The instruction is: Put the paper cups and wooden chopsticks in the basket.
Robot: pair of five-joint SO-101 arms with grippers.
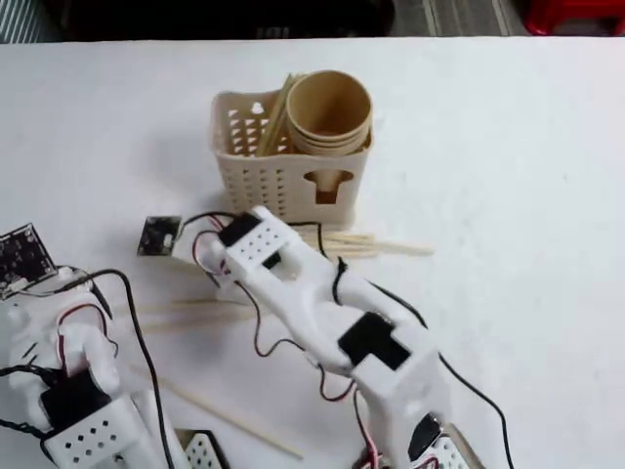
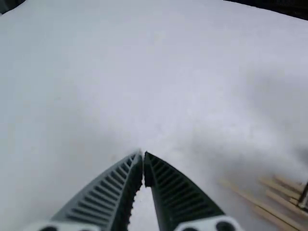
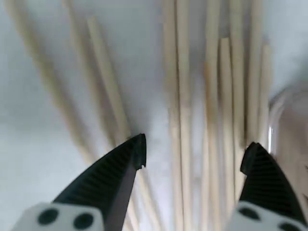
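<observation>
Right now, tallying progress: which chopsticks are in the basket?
The chopsticks leaning in the basket beside the paper cups; the other chopsticks lie flat on the table.

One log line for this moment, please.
cups: stacked in basket | chopsticks: some in basket, several on table | right gripper: open over chopsticks | left gripper: shut

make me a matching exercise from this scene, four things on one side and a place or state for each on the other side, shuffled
Things:
1. paper cups
2. loose chopsticks
3. left gripper
4. right gripper

Places or states:
A. open
B. stacked inside the basket
C. shut
D. lying flat on the table

Pairs: 1-B, 2-D, 3-C, 4-A
</observation>
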